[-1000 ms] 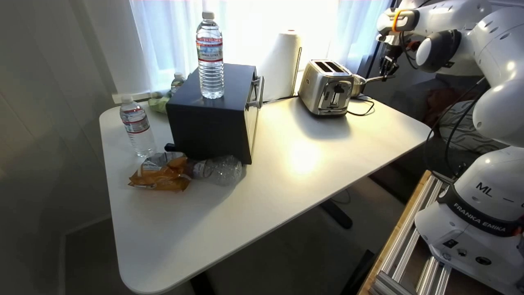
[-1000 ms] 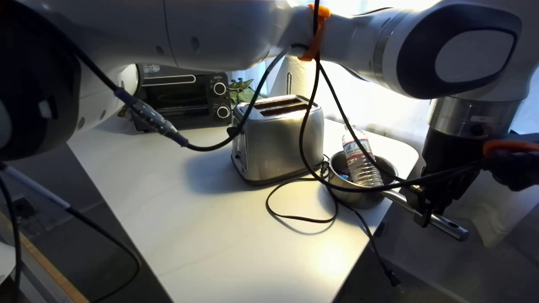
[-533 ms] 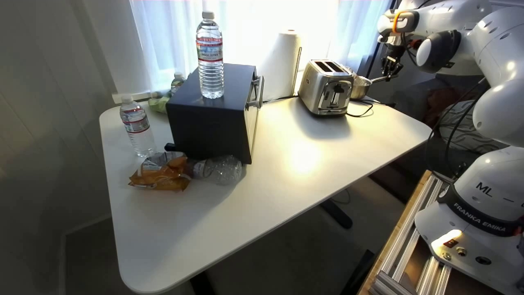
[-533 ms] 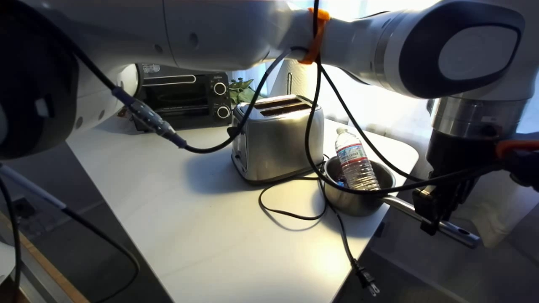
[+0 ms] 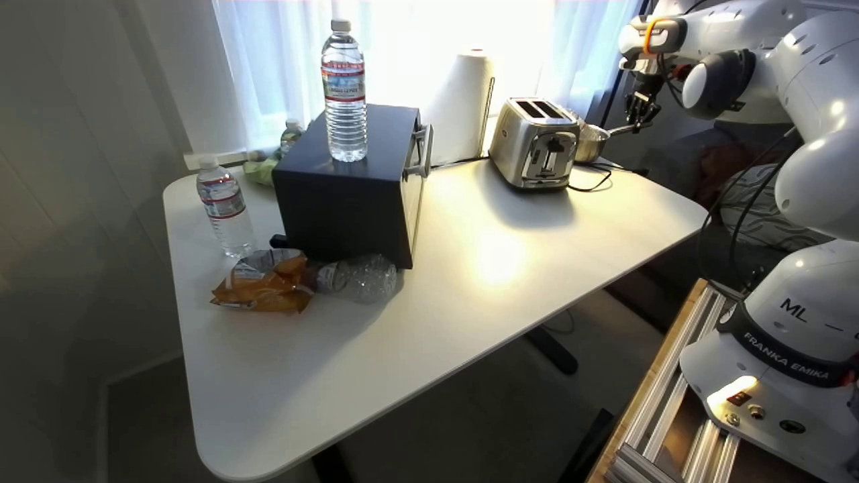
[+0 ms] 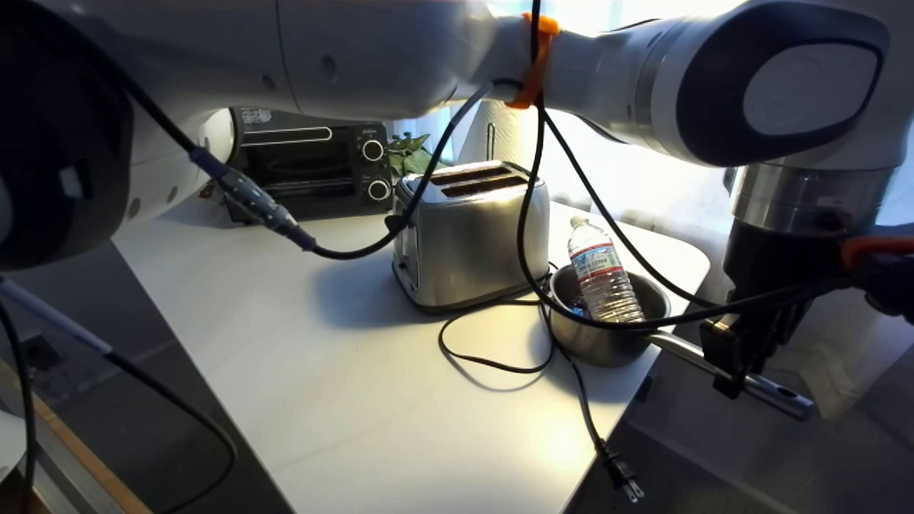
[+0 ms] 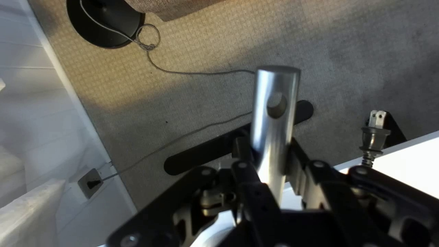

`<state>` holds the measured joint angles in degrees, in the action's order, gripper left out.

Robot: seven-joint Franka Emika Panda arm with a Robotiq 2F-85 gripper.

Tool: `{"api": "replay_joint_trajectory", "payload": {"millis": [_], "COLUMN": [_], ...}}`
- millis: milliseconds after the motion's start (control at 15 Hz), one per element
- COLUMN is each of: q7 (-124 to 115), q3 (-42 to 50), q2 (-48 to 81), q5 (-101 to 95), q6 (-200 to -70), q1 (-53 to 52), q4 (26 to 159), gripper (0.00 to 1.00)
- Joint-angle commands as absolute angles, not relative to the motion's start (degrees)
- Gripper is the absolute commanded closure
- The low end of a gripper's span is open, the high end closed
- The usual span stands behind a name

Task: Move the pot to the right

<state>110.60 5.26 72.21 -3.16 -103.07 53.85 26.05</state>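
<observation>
The pot, a small round greyish-metal one, stands by the table edge beside the toaster, in both exterior views [image 5: 589, 149] [image 6: 596, 346]. A clear water bottle [image 6: 603, 275] leans inside it, with a small bluish thing beside the bottle. The pot's straight metal handle [image 7: 276, 92] sticks out past the table edge. My gripper [image 6: 728, 378] is shut on this handle near its free end. In the wrist view the two fingers [image 7: 272, 151] lie on either side of the handle. The pot's bowl is mostly hidden behind my gripper there.
The chrome toaster [image 6: 475, 235] stands close beside the pot. Its black cord [image 6: 493, 368] loops past the pot, and the plug [image 6: 621, 475] hangs over the table edge. A dark toaster oven [image 5: 342, 215], a paper roll [image 5: 463, 107], bottles and an orange bag [image 5: 268, 285] are farther off.
Over the first half second, the pot and gripper shifted slightly away from the toaster's far side, showing more of the pot. The bottle tipped over more and the plug shifted. Nothing visibly changed since.
</observation>
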Motion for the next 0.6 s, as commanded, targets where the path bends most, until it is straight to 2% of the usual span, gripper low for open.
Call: {"api": "replay_joint_trajectory", "payload": {"millis": [0, 533], "q7": [115.5, 131.1], "q3": [6.0, 5.3], "q2": [72.9, 72.8], "q5": [-5.1, -5.1], "q6": [-103.5, -105.2], "q1": [53.5, 54.2], "q4": [25.9, 26.4], "gripper": [0.93, 0.93]}}
